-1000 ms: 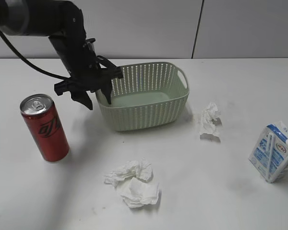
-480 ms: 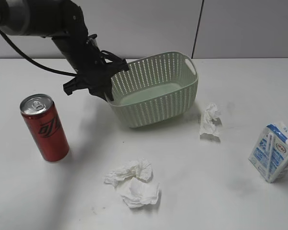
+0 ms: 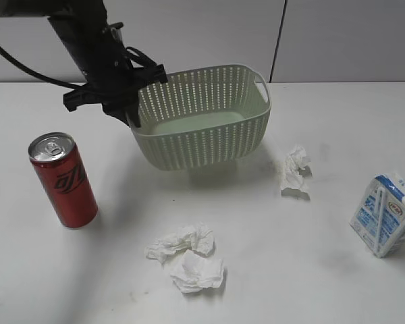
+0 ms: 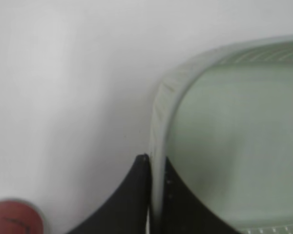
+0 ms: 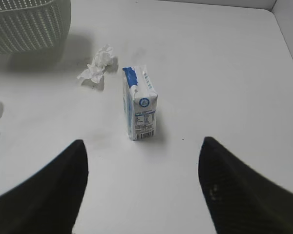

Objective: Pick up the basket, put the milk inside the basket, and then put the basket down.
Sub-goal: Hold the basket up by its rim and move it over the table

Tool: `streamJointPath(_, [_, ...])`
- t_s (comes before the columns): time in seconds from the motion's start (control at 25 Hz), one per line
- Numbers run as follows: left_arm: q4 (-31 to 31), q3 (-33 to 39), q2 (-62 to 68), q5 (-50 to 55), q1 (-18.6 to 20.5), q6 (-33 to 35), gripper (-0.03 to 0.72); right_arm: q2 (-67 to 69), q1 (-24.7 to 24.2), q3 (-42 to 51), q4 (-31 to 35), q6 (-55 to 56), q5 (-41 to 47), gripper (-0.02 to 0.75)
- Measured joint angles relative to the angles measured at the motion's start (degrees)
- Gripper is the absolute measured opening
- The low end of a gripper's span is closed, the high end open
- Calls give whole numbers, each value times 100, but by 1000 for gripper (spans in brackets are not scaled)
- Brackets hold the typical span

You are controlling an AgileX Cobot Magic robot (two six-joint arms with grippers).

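Observation:
The sage-green basket (image 3: 201, 118) hangs tilted above the table, its shadow under it. My left gripper (image 3: 130, 108) is shut on the basket's left rim; in the left wrist view the rim (image 4: 158, 126) runs between the two black fingers of that gripper (image 4: 156, 161). The milk carton (image 3: 385, 214) stands upright at the right of the table. In the right wrist view the milk (image 5: 140, 103) stands ahead of my right gripper (image 5: 142, 156), which is open, empty and apart from it. The right arm does not show in the exterior view.
A red soda can (image 3: 63, 179) stands at the left; part of its side shows in the left wrist view (image 4: 14, 217). Crumpled tissues lie at the front middle (image 3: 185, 258) and right of the basket (image 3: 293, 169). A basket corner (image 5: 31, 24) shows in the right wrist view.
The left gripper has closed on the basket's left rim and lifted the basket off the table, moving it up and slightly left. The milk, can and tissues have not moved.

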Motion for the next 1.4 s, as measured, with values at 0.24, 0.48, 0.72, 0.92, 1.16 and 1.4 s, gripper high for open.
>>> streamJointPath(0.24, [87, 0, -523, 495, -75, 208, 8, 0, 0, 0, 30, 0, 0, 537])
streamJointPath(0.48, [155, 0, -778, 709, -443, 325, 8, 0, 0, 0, 85, 0, 0, 537])
streamJointPath(0.72, [-69, 0, -897, 908, -764, 325, 8, 0, 0, 0, 102, 0, 0, 537])
streamJointPath(0.92, [-337, 0, -897, 1018, -775, 325, 8, 0, 0, 0, 164, 0, 0, 537])
streamJointPath(1.16, [-452, 0, -897, 966, -775, 339, 8, 0, 0, 0, 217, 0, 0, 537])
streamJointPath(1.4, [-350, 0, -683, 995, -775, 413, 8, 270, 0, 0, 302, 0, -33, 537])
